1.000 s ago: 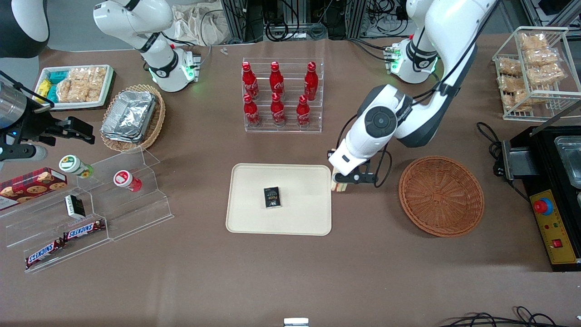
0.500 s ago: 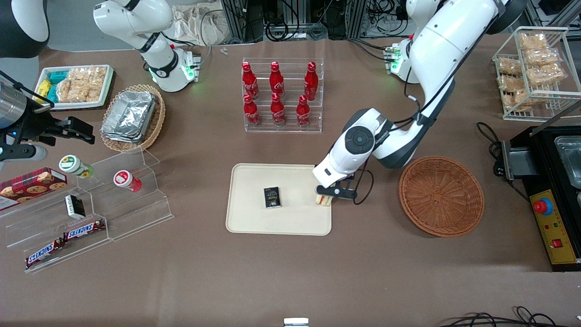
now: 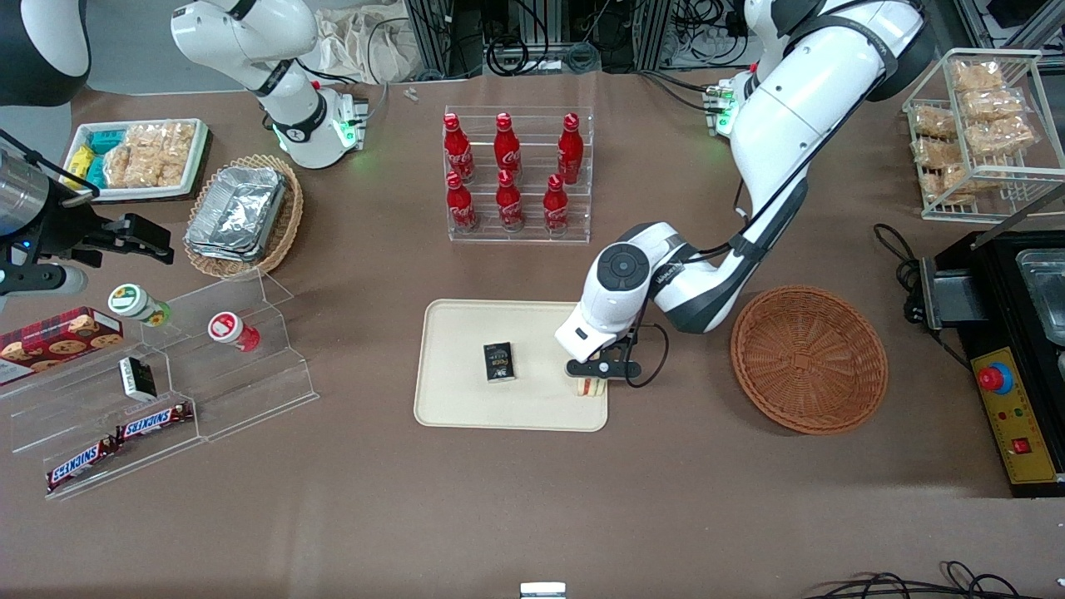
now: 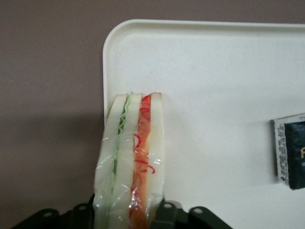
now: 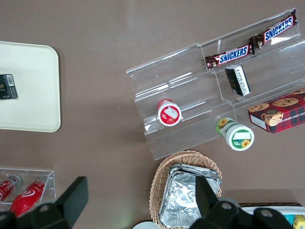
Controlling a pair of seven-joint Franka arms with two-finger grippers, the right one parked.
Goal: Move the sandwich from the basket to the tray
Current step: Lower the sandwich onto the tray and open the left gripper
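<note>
A: Where is the sandwich (image 3: 589, 386)?

B: It is gripped between the fingers (image 4: 164, 213) of the gripper (image 3: 596, 376), standing on edge over the corner of the tray (image 3: 466, 408) nearest the basket (image 3: 809, 358).

A: What else does the tray hold?

B: A small black packet (image 3: 498, 362) near its middle, apart from the sandwich. The basket sits on the counter (image 3: 532, 499) toward the working arm's end.

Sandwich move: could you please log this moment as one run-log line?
phase: placing | gripper: shut on sandwich, over tray edge nearest basket | basket: empty | black packet: on tray
</note>
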